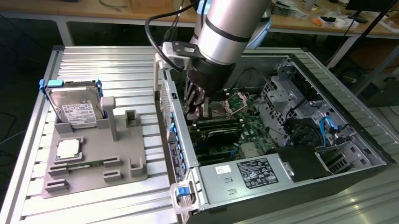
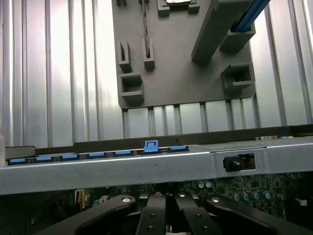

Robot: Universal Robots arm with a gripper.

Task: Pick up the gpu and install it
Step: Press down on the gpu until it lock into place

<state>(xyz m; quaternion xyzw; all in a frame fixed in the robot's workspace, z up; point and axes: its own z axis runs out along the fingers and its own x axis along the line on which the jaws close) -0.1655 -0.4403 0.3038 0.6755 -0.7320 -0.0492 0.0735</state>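
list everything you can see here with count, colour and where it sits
computer case: one, grey and black, open, on the exterior view's right
motherboard: one, green, inside the case
power supply: one, grey, at the case's near end
blue cables: a few, inside the case
holder tray: one, grey, on the ribbed table, exterior view's left
hard drive: one, silver with white label, upright in the tray
memory stick: one, green, flat on the tray
processor: one, silver, on the tray
gripper: one, dark, shut, lowered into the case over the motherboard
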